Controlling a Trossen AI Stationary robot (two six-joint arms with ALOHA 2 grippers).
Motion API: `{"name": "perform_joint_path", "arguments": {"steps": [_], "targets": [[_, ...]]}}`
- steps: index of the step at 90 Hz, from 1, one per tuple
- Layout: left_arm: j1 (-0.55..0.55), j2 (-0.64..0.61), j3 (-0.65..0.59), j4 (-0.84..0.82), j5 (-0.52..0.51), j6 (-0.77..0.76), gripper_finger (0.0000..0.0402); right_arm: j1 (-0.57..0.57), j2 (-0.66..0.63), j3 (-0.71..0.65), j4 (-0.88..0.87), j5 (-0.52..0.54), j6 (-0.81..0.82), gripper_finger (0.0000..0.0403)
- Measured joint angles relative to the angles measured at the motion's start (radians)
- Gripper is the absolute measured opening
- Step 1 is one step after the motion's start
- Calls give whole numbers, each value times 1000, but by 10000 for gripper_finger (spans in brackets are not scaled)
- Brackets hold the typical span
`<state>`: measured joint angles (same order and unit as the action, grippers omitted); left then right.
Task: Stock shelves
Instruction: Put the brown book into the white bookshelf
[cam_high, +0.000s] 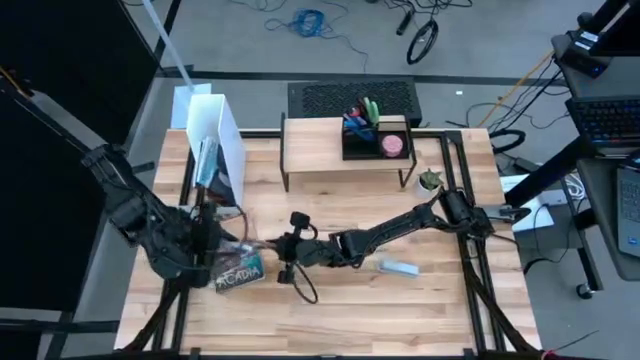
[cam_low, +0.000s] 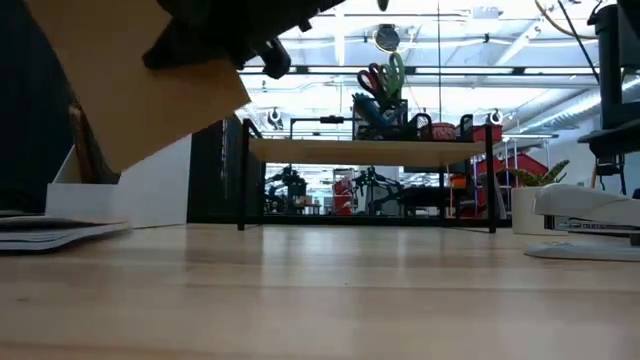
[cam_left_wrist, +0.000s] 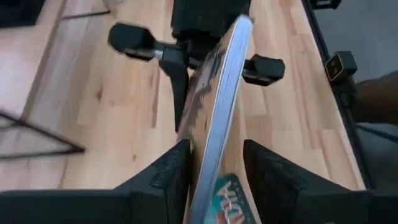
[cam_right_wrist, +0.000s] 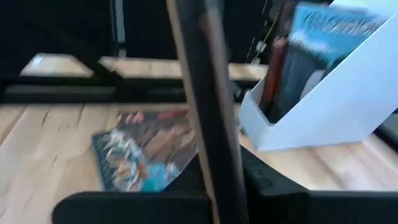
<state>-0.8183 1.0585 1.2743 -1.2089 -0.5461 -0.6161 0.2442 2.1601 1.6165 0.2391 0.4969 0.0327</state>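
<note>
The right gripper pinches one thin book edge-on, left gripper open around it; the riser shelf lies beyond, nearer the right arm.

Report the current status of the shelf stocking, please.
Left hand open around book, right hand shut on it. Shelves not yet reached. Organizer tray crowds their right end.

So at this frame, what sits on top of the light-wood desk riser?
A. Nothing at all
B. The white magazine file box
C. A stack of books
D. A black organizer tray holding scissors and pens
D. In the high view the black organizer tray sits on the right part of the desk riser; the low view shows scissors standing up from it.
</note>
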Motion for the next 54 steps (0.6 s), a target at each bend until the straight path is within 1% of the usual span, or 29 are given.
{"name": "perform_joint_path", "arguments": {"steps": [10, 18, 23, 31, 39, 47, 54], "targets": [[-19, -44, 14, -116, -43, -89, 126, -31, 0, -1, 84, 10, 0, 2], [-30, -87, 16, -193, -84, -167, 117, -42, 0, -1, 126, 83, -6, 2], [-37, -116, 16, -223, -91, -200, 110, -40, 0, -1, 132, 119, -6, 1], [-42, -163, 16, -235, -97, -217, 101, -30, 0, -1, 143, 160, 7, 1], [-42, -199, 16, -233, -99, -217, 95, -13, 19, -1, 199, 213, 15, 1], [-42, -226, 15, -237, -99, -216, 90, 4, 59, 2, 288, 242, 32, 1], [-42, -242, 14, -237, -101, -210, 88, 14, 109, 21, 377, 301, 32, 0]]}}
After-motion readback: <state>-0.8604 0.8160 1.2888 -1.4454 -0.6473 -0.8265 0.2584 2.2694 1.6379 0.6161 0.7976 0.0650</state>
